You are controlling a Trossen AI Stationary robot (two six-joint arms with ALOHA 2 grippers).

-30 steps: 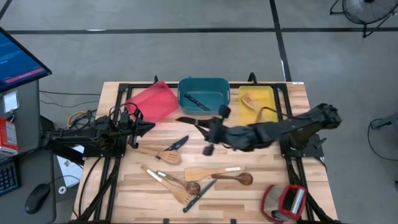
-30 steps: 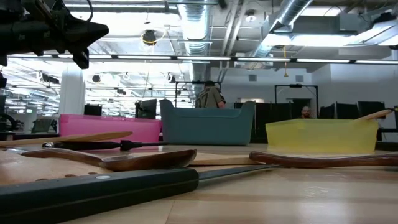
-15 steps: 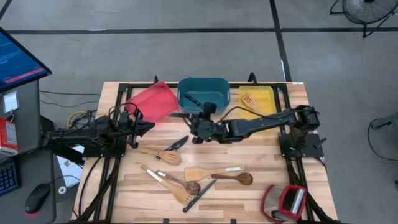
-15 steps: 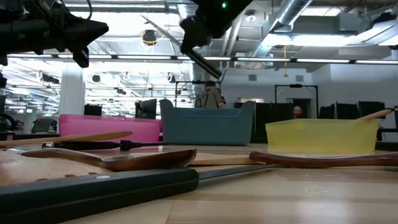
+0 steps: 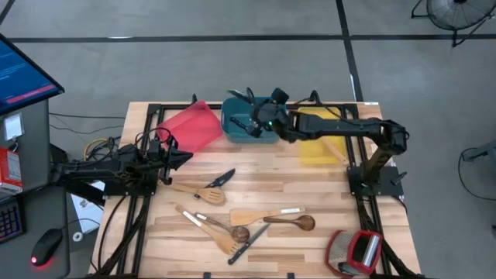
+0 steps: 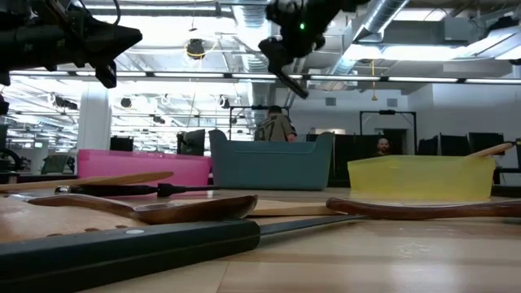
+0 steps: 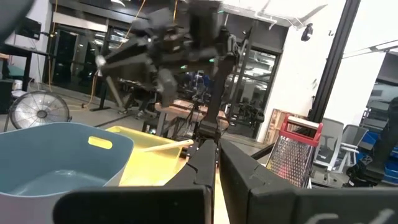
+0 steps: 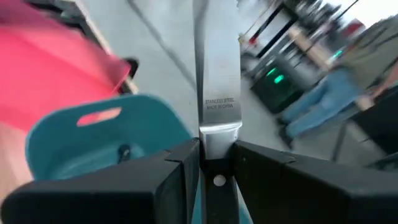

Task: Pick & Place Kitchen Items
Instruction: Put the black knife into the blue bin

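The right gripper (image 8: 208,163) pinches a knife (image 8: 214,74), jaws clamped on its handle, blade projecting ahead over the teal tray (image 5: 232,132). Left gripper (image 7: 214,180): fingers pressed together, idle. Several utensils (image 5: 271,218) remain unsorted.

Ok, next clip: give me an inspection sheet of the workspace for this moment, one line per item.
Surface: wooden table, black frame rails visible.
Job's things: wooden spatulas, wooden spoon and black-handled knives loose at the table's middle and front; one spatula in the yellow tray; a knife held over the teal tray.
Clutter: red tray; red-and-silver grater at the front right corner.
Grippers: right gripper above the teal tray, shut on the knife; left gripper shut, idle at the left edge.
Cables: bundle off the left edge.
Surroundings: monitor, fan, people in the background.
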